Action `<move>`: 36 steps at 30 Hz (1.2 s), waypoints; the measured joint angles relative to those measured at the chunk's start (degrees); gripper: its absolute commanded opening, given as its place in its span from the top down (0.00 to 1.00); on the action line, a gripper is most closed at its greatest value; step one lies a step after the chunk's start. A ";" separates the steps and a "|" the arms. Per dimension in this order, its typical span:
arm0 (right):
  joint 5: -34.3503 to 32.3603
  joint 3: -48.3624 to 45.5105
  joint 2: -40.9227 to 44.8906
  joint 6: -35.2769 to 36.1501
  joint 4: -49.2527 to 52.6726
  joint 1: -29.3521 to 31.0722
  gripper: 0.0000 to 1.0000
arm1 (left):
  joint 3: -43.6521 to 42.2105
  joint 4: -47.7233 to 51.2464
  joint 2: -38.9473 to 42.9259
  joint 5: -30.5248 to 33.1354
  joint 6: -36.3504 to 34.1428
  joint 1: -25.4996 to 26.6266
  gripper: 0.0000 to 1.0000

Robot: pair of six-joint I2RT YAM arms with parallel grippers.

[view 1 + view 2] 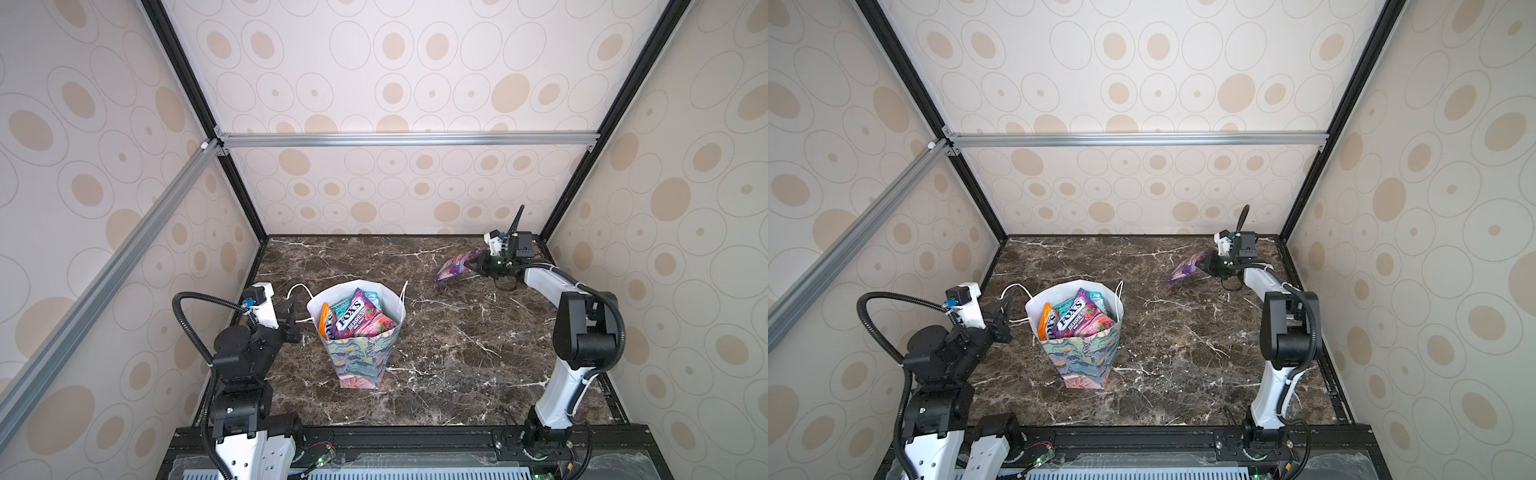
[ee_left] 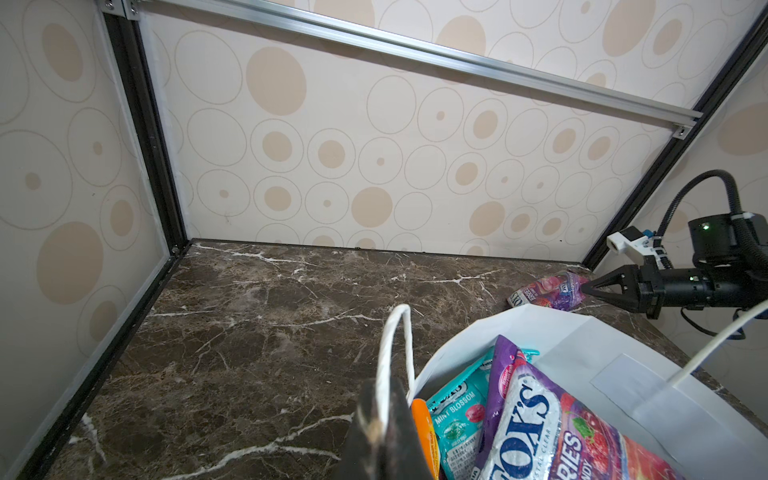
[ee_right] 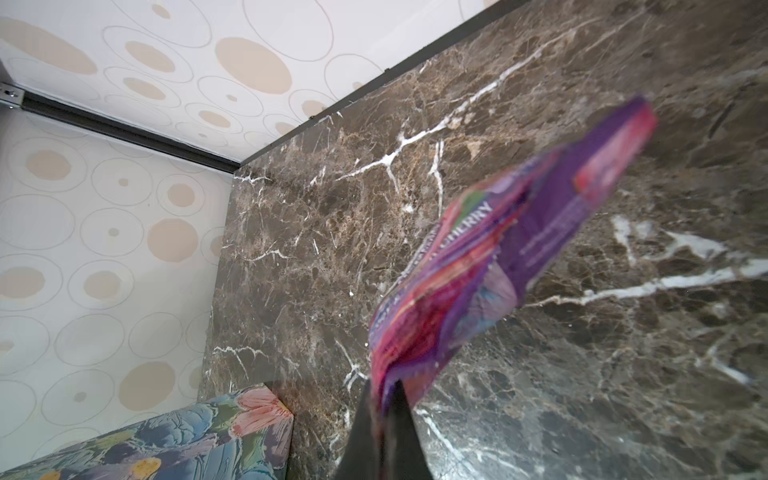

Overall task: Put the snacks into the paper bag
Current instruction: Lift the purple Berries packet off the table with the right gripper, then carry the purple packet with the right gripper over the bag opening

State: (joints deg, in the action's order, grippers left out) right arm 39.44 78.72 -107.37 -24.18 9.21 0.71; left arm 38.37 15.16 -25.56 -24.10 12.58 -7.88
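In both top views the right gripper (image 1: 473, 264) is clamped on one end of a purple packet (image 1: 454, 268) near the far right corner of the table (image 1: 457, 357). That is well apart from the bag (image 1: 357, 365), which stands upright left of centre with several snacks (image 1: 357, 318) in it. The left gripper (image 1: 296, 320) sits closed just beside the bag.

The step in hand looks like the carry. The packet should travel high enough to clear the bag's mouth, then drop on its emptier right side.

From the left wrist, the white cord handle (image 2: 400, 310) runs down into the pinched fingers (image 2: 380, 432), apparently steadying the bag.

From the right wrist, the packet dangles limp and blurred from the shut jaws.

The table is dark veined marble with no other packet loose on it. Circle-patterned walls (image 1: 374, 83) close it in.
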 measured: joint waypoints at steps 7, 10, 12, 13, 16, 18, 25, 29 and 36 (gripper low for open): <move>-0.79 0.02 7.52 0.22 2.60 1.92 1.00 | 0.00 0.00 0.00 -0.02 0.00 0.00 1.00; -1.42 0.24 10.49 0.57 3.67 2.95 1.00 | 0.00 0.00 0.00 -0.02 0.00 0.00 1.00; -2.05 0.61 12.11 0.90 4.35 3.76 1.00 | -0.02 0.00 0.00 -0.02 0.00 0.00 1.00; -2.32 0.76 12.87 1.03 4.66 4.17 1.00 | 0.00 0.00 0.00 -0.02 0.00 0.00 1.00; -3.56 0.83 15.28 1.36 5.25 5.42 1.00 | -0.02 0.00 0.00 -0.02 0.00 0.00 1.00; -4.37 1.05 16.79 1.62 5.73 6.16 1.00 | 0.00 0.00 0.00 -0.02 0.00 0.00 1.00; -7.54 4.79 21.20 3.76 9.18 9.70 1.00 | -0.02 -0.02 0.00 -0.02 0.00 0.00 1.00; -8.68 9.14 21.75 4.48 11.80 11.54 1.00 | -0.02 0.00 0.00 -0.02 0.00 0.00 1.00; -12.22 18.10 21.70 7.08 16.41 15.65 1.00 | 0.00 -0.02 0.00 -0.04 0.00 0.00 1.00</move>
State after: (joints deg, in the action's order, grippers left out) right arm 27.22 96.82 -85.67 -17.10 25.63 16.36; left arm 38.37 15.14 -25.56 -24.14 12.58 -7.88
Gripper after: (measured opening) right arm 0.042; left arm 0.048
